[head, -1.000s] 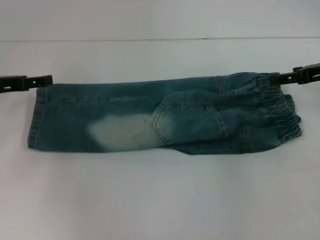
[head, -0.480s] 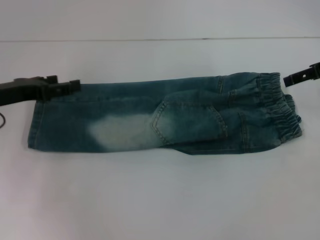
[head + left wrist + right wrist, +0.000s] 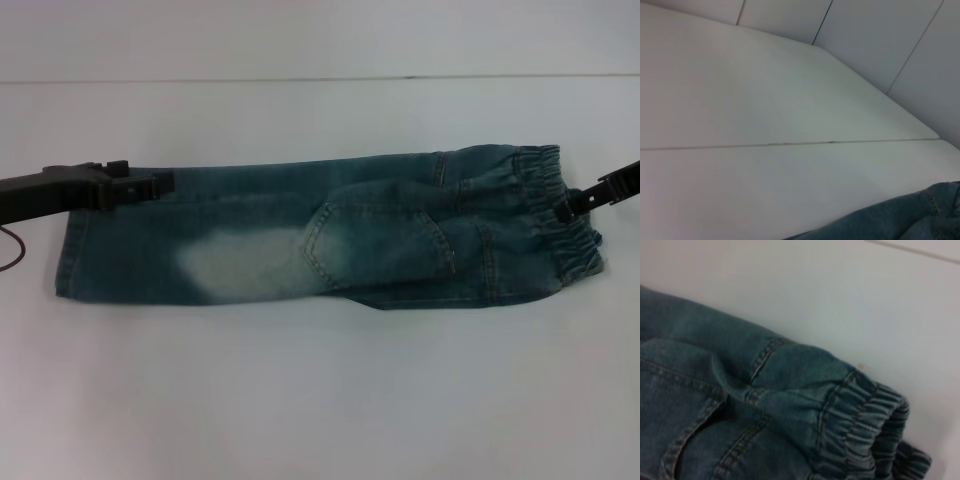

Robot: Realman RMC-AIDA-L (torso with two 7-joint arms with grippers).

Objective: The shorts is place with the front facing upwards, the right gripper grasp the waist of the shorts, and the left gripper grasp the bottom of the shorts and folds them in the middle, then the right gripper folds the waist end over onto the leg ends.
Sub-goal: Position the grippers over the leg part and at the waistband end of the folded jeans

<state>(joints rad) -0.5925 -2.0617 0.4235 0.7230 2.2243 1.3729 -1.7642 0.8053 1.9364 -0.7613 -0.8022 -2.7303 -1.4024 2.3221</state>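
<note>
The blue-green denim shorts (image 3: 300, 235) lie flat on the table, folded lengthwise into one long strip. The leg ends (image 3: 68, 250) point to the left and the ruched waist (image 3: 545, 170) to the right. A pale faded patch shows near the middle. My left gripper (image 3: 160, 184) reaches in from the left over the strip's far edge, near the leg ends. From the right, my right gripper (image 3: 568, 211) is over the waistband. The right wrist view shows the gathered waist (image 3: 860, 415) and pocket seams close up. A corner of denim (image 3: 900, 220) shows in the left wrist view.
The shorts rest on a white table (image 3: 320, 400), and a thin seam line (image 3: 320, 78) runs across it behind them. Pale wall panels (image 3: 880, 40) rise beyond the table in the left wrist view.
The left gripper has moved rightward from beside the far leg corner to over the denim. The right gripper has dropped from the far waist corner to over the middle of the waistband. The shorts have not moved.
</note>
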